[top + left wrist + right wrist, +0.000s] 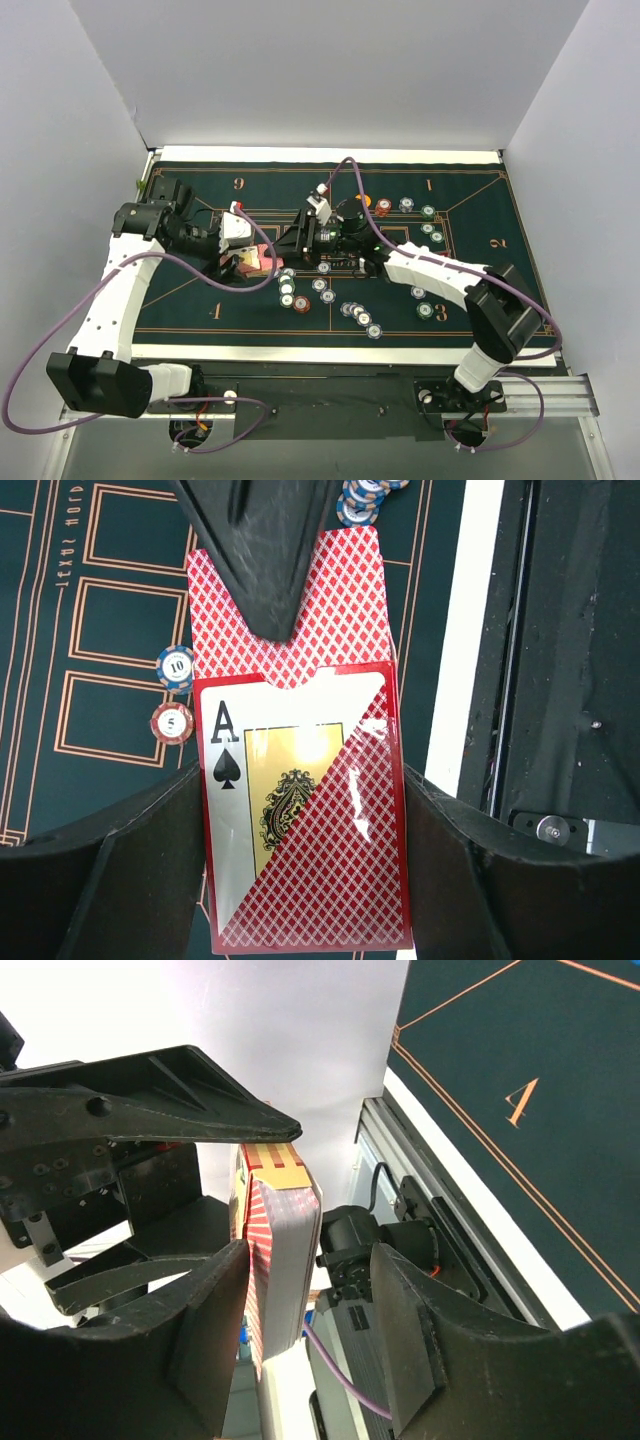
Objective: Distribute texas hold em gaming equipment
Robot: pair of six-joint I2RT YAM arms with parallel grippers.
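Dark green felt mat, gold-lined: the numerals 9, 1, 2, 3 and 4 are printed around its border, and "TEXAS HOLD" can be read in part along one line in the left wrist view.

Card box, red diamond pattern with an ace of spades on its face: it is held above the mat's left half, between centre and left edge. A red-patterned panel stands out of its open end; whether this is flap or cards cannot be told.

Left gripper: the fingers are closed against the two long sides of the card box, which is gripped.

Right gripper: the fingers are parted with the box's end between them, and a gap is seen beside one finger. One fingertip is laid over the red-patterned panel.

Poker chips: they are scattered along the near-centre and the right end of the mat.

Blue-and-white chip: it is marked "10" and lies on the mat beside the box.

Red chip: it is marked "5" and lies just beside the "10".
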